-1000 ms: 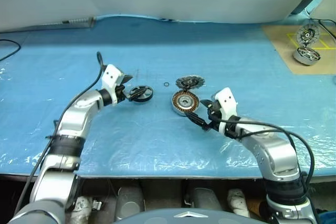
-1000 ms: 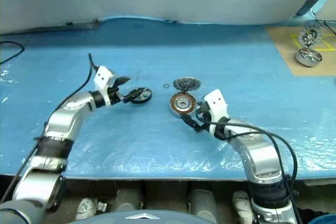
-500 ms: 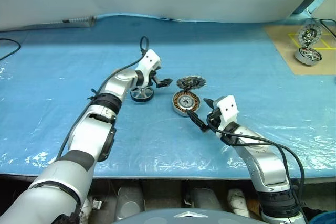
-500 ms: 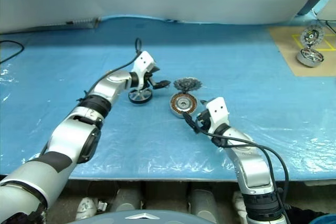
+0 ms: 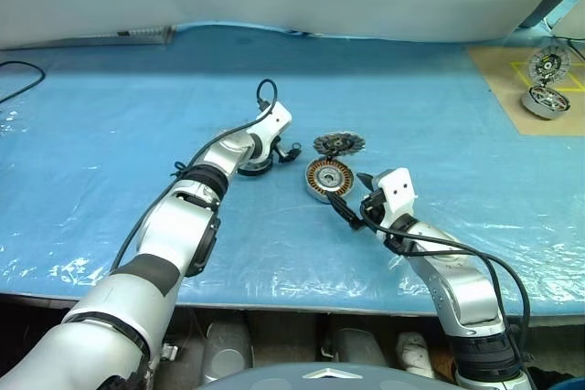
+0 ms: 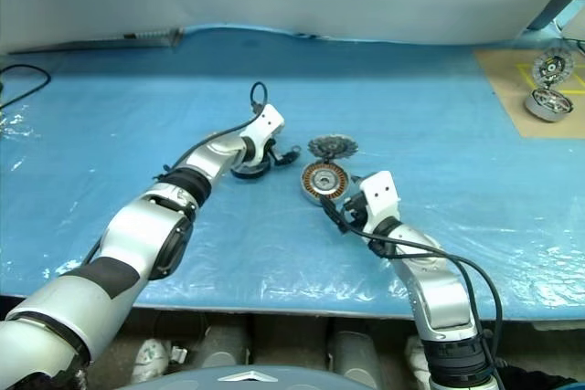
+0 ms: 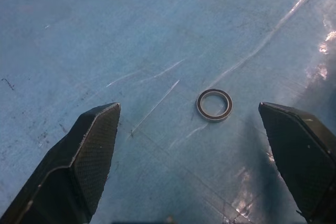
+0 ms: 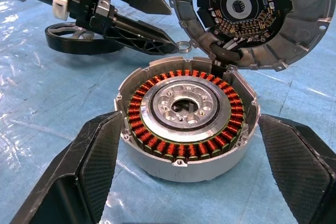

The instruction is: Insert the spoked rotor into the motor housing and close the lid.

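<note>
The motor housing (image 8: 186, 116) sits mid-table with copper windings around a silver centre. Its lid (image 8: 244, 14) stands tilted open at the far rim, its inside facing me. The spoked rotor (image 5: 254, 167) lies flat on the blue sheet left of the housing, partly covered by my left hand. My left gripper (image 5: 288, 151) is open and empty, its fingers reaching past the rotor toward the lid. My right gripper (image 5: 352, 196) is open just short of the housing's near right side, holding nothing.
A tiny loose ring (image 7: 214, 104) lies on the sheet between the left fingers, beside the lid. Two shiny wheel-like units (image 5: 539, 98) rest on a brown board (image 5: 498, 70) at the far right. A black cable (image 5: 18, 68) lies far left.
My left arm has swung right and forward, carrying its open gripper over and past the rotor, which stays on the sheet. The right gripper has kept still.
</note>
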Robot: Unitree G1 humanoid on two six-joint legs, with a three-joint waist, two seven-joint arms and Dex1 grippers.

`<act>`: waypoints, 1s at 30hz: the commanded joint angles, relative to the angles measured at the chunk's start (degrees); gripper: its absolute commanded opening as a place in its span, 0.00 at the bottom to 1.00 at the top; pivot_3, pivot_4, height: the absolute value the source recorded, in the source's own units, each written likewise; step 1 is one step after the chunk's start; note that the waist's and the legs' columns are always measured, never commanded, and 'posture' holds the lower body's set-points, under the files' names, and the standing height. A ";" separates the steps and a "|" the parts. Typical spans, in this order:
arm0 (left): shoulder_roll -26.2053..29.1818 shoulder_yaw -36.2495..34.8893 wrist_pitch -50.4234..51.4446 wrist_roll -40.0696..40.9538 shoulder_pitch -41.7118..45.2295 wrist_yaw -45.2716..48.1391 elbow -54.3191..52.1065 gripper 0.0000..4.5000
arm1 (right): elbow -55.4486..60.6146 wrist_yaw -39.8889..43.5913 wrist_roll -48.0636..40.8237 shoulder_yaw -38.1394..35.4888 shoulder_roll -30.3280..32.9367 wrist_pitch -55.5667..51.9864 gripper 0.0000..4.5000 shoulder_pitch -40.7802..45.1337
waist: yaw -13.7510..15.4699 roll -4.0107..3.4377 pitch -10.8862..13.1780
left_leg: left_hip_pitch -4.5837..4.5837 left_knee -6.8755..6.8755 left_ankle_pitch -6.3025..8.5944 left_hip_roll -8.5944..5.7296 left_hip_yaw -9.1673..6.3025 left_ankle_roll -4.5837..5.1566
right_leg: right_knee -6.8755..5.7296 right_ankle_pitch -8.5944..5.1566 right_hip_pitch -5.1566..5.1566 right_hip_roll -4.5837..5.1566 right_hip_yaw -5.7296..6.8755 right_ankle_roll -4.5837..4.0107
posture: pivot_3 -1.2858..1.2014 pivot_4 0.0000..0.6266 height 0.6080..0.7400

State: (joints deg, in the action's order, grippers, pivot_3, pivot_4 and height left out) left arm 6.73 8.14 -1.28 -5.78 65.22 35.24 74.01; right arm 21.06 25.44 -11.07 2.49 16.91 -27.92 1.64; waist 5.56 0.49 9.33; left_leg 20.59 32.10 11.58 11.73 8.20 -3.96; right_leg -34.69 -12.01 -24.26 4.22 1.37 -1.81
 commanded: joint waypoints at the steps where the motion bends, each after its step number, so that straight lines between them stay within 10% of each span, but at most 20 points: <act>1: -1.17 -1.84 0.19 0.31 2.61 -1.34 0.18 1.00 | 1.30 0.04 -0.70 0.15 -0.13 1.21 0.97 0.71 | -0.01 0.01 0.01 | 0.01 0.01 0.00 0.00 -0.01 0.00 | 0.00 0.00 0.00 0.00 0.01 0.00 | 0.52 0.24 1.00; 30: -4.99 -5.79 7.51 -1.56 1.69 -7.43 2.70 1.00 | 2.78 -1.92 -1.16 -0.56 -0.27 0.69 0.97 0.10 | -0.04 0.06 0.04 | 0.09 0.01 0.00 -0.01 -0.15 0.00 | 0.08 0.00 0.00 0.00 0.10 0.02 | 0.52 0.24 1.00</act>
State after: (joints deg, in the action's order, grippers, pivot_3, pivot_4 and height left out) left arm 1.74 2.58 5.66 -7.03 66.99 28.43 76.95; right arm 21.18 23.57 -11.33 2.48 16.57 -27.93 1.44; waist 5.53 0.55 9.37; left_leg 20.69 32.10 11.59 11.71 8.05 -3.96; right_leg -34.61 -12.00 -24.26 4.23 1.48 -1.78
